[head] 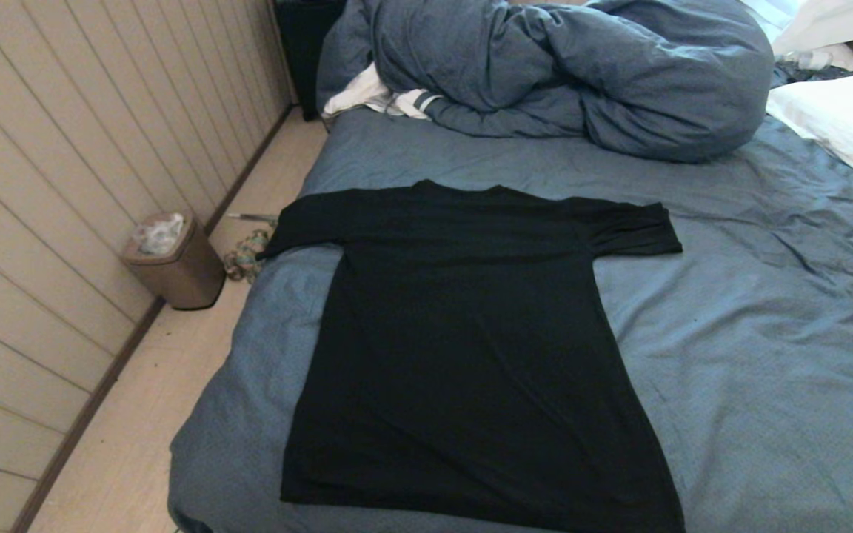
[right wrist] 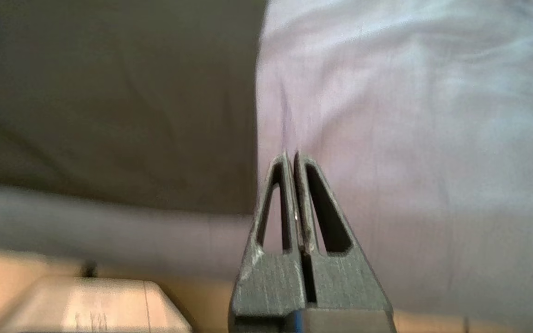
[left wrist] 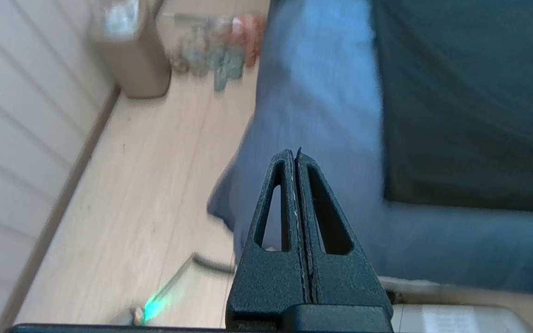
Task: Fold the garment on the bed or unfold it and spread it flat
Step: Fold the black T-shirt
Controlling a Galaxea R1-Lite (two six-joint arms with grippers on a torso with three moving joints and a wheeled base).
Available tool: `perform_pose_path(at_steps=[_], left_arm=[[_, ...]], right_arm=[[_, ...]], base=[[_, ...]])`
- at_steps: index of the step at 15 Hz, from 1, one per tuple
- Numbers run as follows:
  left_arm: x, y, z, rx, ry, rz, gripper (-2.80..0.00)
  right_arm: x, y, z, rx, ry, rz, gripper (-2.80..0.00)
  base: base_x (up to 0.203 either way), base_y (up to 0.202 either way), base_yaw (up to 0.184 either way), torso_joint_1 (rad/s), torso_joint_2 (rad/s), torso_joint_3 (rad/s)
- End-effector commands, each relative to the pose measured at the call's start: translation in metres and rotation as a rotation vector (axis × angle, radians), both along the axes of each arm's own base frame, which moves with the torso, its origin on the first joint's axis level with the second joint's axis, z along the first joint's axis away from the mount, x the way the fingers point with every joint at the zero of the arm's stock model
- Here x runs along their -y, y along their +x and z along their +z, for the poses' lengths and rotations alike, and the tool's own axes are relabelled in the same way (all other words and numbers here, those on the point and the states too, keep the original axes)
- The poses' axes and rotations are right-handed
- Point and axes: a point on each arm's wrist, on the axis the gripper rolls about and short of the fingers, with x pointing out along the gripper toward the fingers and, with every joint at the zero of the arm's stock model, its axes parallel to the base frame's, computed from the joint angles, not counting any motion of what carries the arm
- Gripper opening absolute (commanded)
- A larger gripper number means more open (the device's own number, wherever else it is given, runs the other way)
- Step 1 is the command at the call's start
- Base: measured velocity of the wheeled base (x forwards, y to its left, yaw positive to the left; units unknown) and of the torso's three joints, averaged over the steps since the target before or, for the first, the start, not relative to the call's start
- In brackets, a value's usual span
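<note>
Black and thin, the shirt (head: 463, 355) lies spread flat on the bed (head: 752, 370), hem toward the near edge, collar toward the bunched duvet (head: 560, 74), both sleeves out to the sides — the left one reaching the bed's edge above the floor. It is already laid out, so the step in hand looks like the start of folding, with nothing gripped yet. Neither arm shows in the head view. The left gripper (left wrist: 294, 155) hangs off the near left corner of the bed, fingers pressed together on nothing; the right gripper (right wrist: 292, 157) hangs over the near edge beside the shirt's right side, likewise closed and empty. Next, I judge, the jaws must part and come down to pinch the fabric at a sleeve or hem — taking only the shirt, not the sheet under it.
</note>
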Motion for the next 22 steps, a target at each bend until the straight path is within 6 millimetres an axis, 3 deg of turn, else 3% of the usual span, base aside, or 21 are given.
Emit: perform_pose_path(at_steps=[1,4,6,9,11,13,15,18,22], left_arm=[[0.000,0.001,0.023,0.014,-0.002,-0.004,-2.80],[0.001,0.021,0.092,-0.019,-0.041,-0.034,-2.80],[0.002,0.049,0.134,-0.054,-0.069,-0.065,-2.80],[0.003,0.112,0.162,-0.203,-0.115,-0.116,-2.80],[0.005,0.157,0.157,-0.343,-0.152,-0.171,-2.80],[0.010,0.195,0.135,-0.509,-0.195,-0.236,-2.80],[0.022,0.219,0.106,-0.671,-0.234,-0.295,-2.80],[0.040,0.232,0.067,-0.871,-0.285,-0.432,-2.80],[0.047,0.243,0.049,-0.909,-0.290,-0.469,-2.80]], right_arm=[[0.000,-0.002,0.028,-0.005,-0.001,0.015,-2.80],[-0.001,0.019,0.079,-0.103,0.011,0.057,-2.80],[-0.002,0.046,0.111,-0.173,0.031,0.070,-2.80],[-0.004,0.107,0.135,-0.339,0.070,0.084,-2.80],[-0.005,0.150,0.129,-0.488,0.102,0.099,-2.80],[-0.005,0.187,0.108,-0.650,0.146,0.119,-2.80],[-0.004,0.212,0.079,-0.794,0.181,0.122,-2.80],[-0.003,0.226,0.033,-0.864,0.198,0.123,-2.80],[-0.004,0.228,0.002,-0.947,0.207,0.122,-2.80]], base=[[0.000,0.000,0.000,0.000,0.00,0.000],[0.000,0.000,0.000,0.000,0.00,0.000],[0.000,0.000,0.000,0.000,0.00,0.000],[0.000,0.000,0.000,0.000,0.00,0.000],[0.000,0.000,0.000,0.000,0.00,0.000],[0.000,0.000,0.000,0.000,0.00,0.000],[0.000,0.000,0.000,0.000,0.00,0.000],[0.000,0.000,0.000,0.000,0.00,0.000],[0.000,0.000,0.000,0.000,0.00,0.000]])
